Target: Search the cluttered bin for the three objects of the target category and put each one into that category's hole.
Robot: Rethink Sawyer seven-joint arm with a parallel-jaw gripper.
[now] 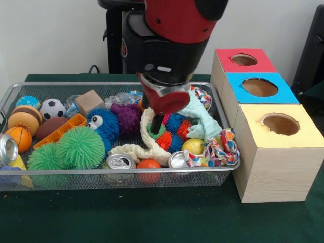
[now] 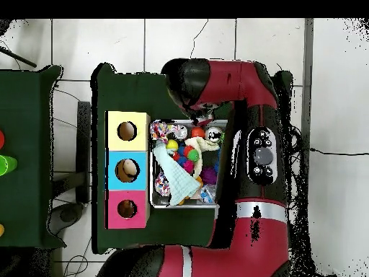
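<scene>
- The gripper (image 1: 163,112) hangs low over the middle of the wire bin (image 1: 12,93); whether it is apart or together I cannot tell, because the arm's red end covers it.
- Which category is the target is not shown. I judge it may be the soft cloth things, since the gripper is right at the cream rope (image 1: 147,132).
- This rope lies in a loop in the bin, just beside the mint cloth (image 1: 202,119) and a colourful knotted rag (image 1: 218,148).
- It looks light, limp and not fragile (it will probably sag and drag neighbours), so a pinch at the top of its loop seems best.
- Spiky balls (image 1: 174,132), a yellow ball (image 1: 193,146) and cans (image 1: 120,161) crowd around it.
- The box with three holes (image 1: 279,124) stands beside the bin.
</scene>
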